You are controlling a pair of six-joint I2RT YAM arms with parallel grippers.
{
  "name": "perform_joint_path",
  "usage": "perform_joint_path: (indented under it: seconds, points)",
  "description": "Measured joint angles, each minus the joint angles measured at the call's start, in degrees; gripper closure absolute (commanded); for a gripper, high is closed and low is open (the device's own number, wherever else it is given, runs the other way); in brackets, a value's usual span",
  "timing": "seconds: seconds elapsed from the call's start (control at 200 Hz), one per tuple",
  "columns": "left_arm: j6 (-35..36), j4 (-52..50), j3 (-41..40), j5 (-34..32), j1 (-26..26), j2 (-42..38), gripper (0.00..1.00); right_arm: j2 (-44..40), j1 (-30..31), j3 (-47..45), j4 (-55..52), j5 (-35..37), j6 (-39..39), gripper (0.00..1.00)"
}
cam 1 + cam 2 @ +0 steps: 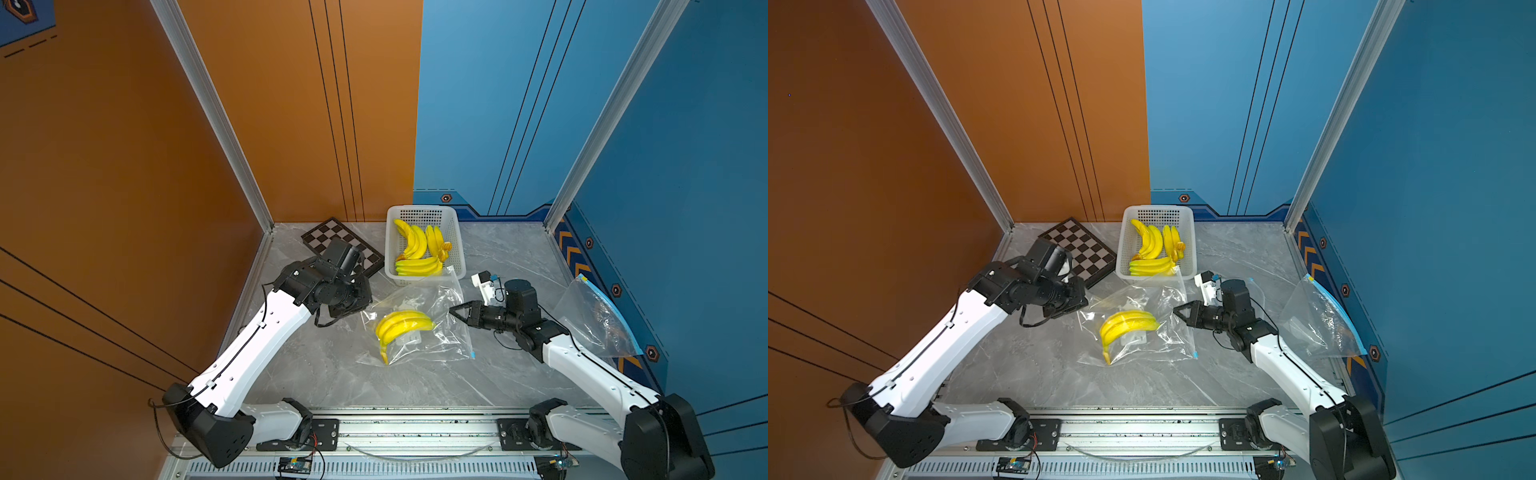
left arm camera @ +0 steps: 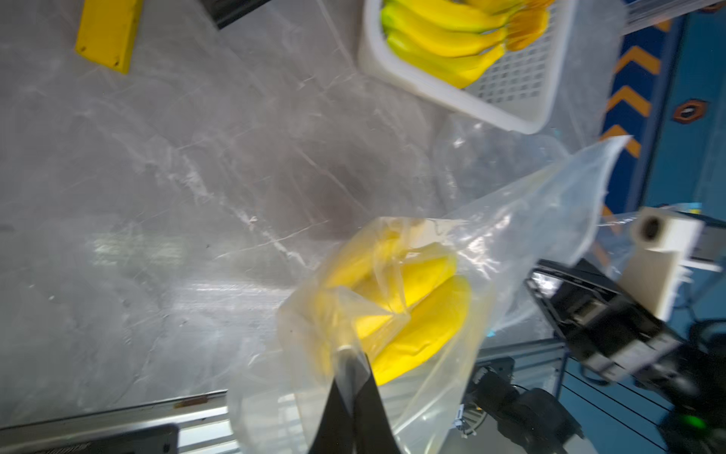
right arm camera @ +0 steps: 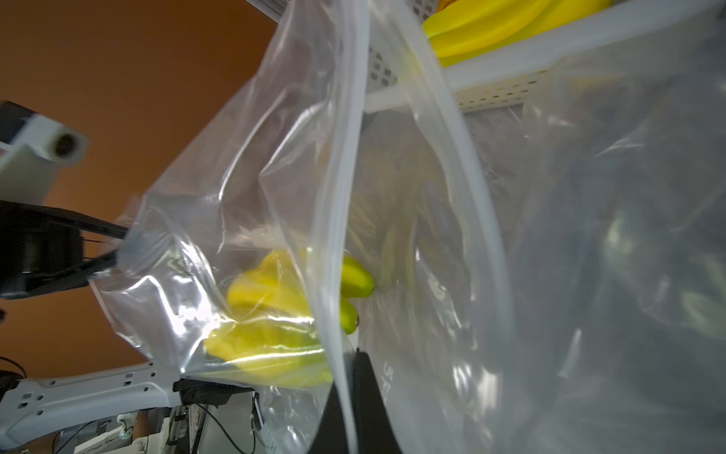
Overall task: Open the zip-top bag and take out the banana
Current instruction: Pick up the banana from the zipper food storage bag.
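A clear zip-top bag (image 1: pixel 432 299) (image 1: pixel 1154 297) lies mid-table with a yellow banana bunch (image 1: pixel 401 326) (image 1: pixel 1127 326) inside. My left gripper (image 1: pixel 360 308) (image 2: pixel 349 351) is shut on the bag's left edge, pinching only film. My right gripper (image 1: pixel 452 311) (image 3: pixel 347 357) is shut on one white zip strip (image 3: pixel 345 196) at the bag's right side. In the right wrist view the two rim strips stand apart, and the green tips of the banana (image 3: pixel 355 277) show in the gap. The bag (image 2: pixel 530 220) hangs stretched between both grippers.
Just behind the bag stands a white basket (image 1: pixel 388 249) (image 2: pixel 491 114) with several banana bunches. A chessboard (image 1: pixel 328 237) lies at the back left, partly under the left arm. Another clear bag (image 1: pixel 594 316) leans at the right wall. A metal rail (image 1: pixel 415 428) runs along the front.
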Motion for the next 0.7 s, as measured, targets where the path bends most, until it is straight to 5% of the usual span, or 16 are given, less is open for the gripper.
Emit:
perform_joint_path:
  seconds: [0.365, 0.561, 0.701]
  points:
    - [-0.87, -0.68, 5.79, -0.46, -2.93, -0.13, 1.0, -1.66, 0.31, -1.49, 3.19, -3.72, 2.23, 1.0]
    - [-0.7, 4.63, -11.34, 0.74, -1.29, 0.11, 1.0, -3.08, 2.01, -2.78, 1.14, -4.13, 2.25, 1.0]
    - [-0.7, 7.87, -14.67, 0.63, -2.82, 5.38, 1.0, -5.66, 7.78, -2.75, -1.6, -2.34, 1.36, 0.99]
